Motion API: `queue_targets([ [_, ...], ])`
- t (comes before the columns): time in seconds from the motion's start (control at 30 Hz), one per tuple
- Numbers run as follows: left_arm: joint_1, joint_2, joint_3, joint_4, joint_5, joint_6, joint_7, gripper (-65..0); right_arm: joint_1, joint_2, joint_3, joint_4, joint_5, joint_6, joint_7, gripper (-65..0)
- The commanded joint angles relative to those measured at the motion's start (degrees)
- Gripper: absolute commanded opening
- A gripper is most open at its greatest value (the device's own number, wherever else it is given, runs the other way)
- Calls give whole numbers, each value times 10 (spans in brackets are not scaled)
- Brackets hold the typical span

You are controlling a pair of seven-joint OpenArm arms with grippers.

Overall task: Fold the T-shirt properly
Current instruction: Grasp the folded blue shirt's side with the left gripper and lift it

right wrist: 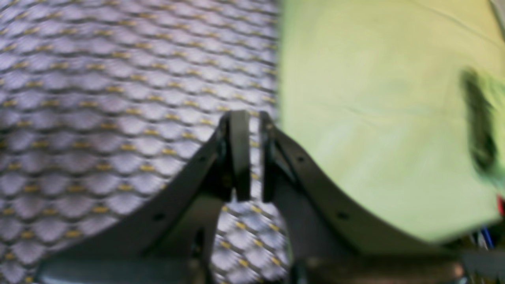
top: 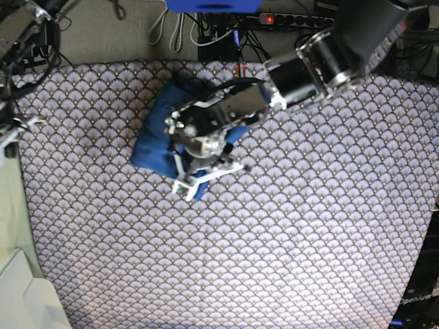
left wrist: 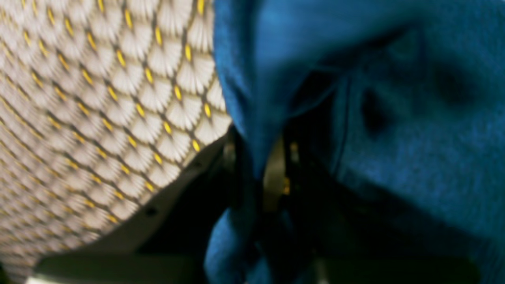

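Note:
The T-shirt (top: 154, 147) lies bunched in a blue heap on the patterned tablecloth, left of centre and toward the back. My left gripper (top: 192, 184) reaches over the heap from the right and is shut on a fold of the blue fabric at its near edge. In the left wrist view the T-shirt (left wrist: 414, 157) fills the right half, and a strip of it runs down between the fingers of the left gripper (left wrist: 256, 173). My right gripper (right wrist: 254, 118) is shut on nothing, hovering over the cloth's edge, away from the shirt.
A scallop-patterned cloth (top: 309, 240) covers the table. A pale green surface (right wrist: 375, 118) borders it on the left side (top: 10, 205), with a white box (top: 27, 295) at the near left corner. Cables and a power strip (top: 295, 19) run behind the table.

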Motion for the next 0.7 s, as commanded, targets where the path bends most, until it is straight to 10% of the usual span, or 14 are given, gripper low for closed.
queue_targets([
  [0.0,-19,10,17,-1,12,3,-24,-647,3,8,11,12,7,-1,13,-624],
  [0.27,-94,15,196,-65,13,3,-93,-647,3,8,82,12,5,-1,13,-624],
  [0.67,-175,77,198,-104,6,3,-146,-648,-17,6,116,12,4,-1,13,-624],
])
